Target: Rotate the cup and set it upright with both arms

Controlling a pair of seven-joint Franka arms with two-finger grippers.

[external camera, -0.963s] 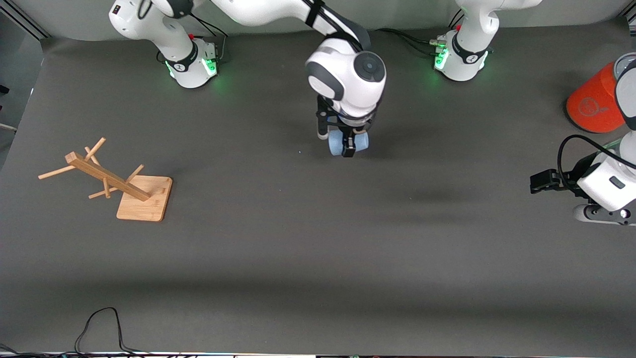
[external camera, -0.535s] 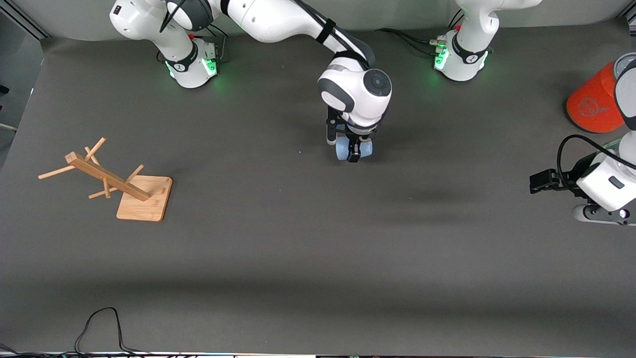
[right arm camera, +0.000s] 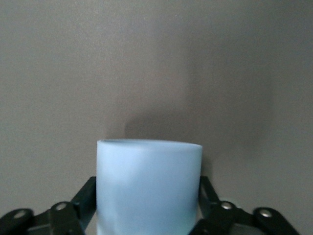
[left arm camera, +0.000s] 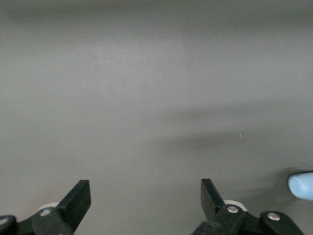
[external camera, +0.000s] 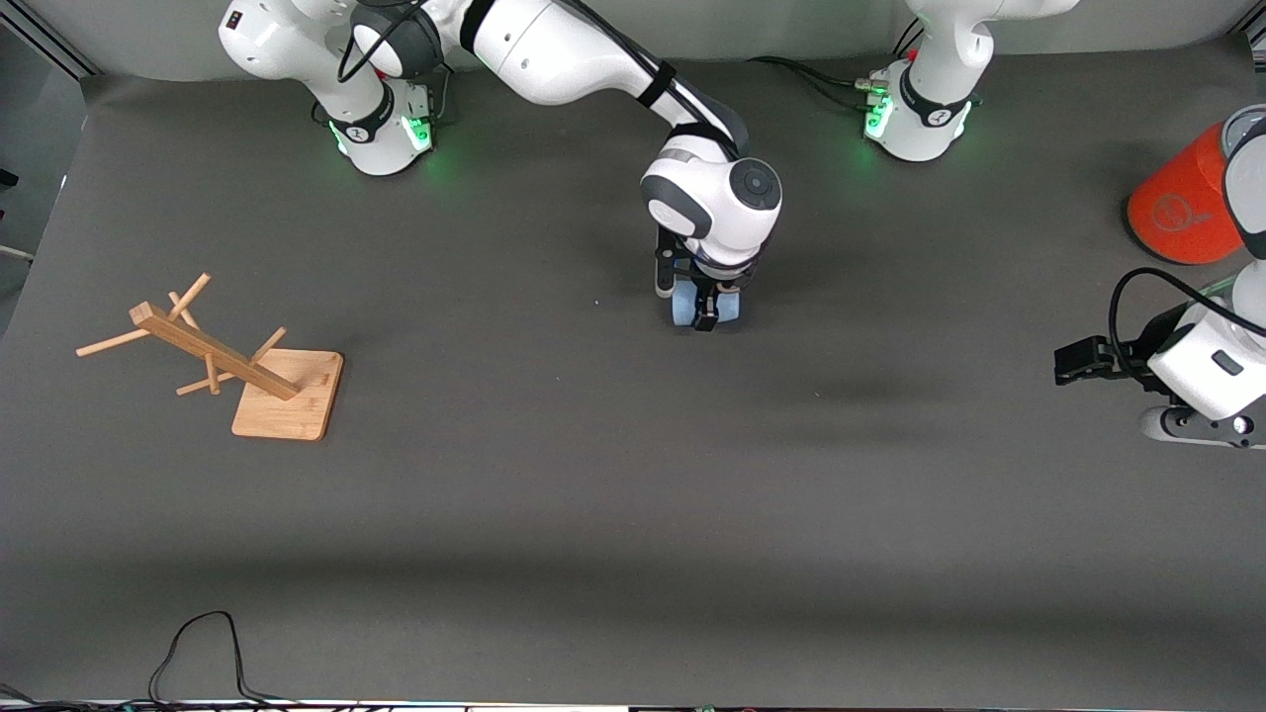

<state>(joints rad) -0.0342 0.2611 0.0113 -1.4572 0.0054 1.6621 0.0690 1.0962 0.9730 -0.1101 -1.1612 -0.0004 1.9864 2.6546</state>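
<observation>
At the middle of the grey table [external camera: 633, 554], the right gripper [external camera: 700, 312] is set low around the pale blue cup [right arm camera: 149, 186]; whether the cup is clamped cannot be told. Toward the left arm's end, the waiting left gripper [left arm camera: 145, 188] is held spread wide, with nothing between its fingers.

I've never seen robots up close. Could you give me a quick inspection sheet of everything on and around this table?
Surface: dark grey mat, bare in the middle.
Job's things: pale blue cup, mid-table under the right arm's wrist.
Clutter: wooden peg rack at the right arm's end; orange can at the left arm's end.
Grippers: right pincer down at the cup; left pincer open, empty, waiting.
Cables: black cable at the mat's near edge.
Surroundings: pale wall behind the table, floor past its left edge.
</observation>
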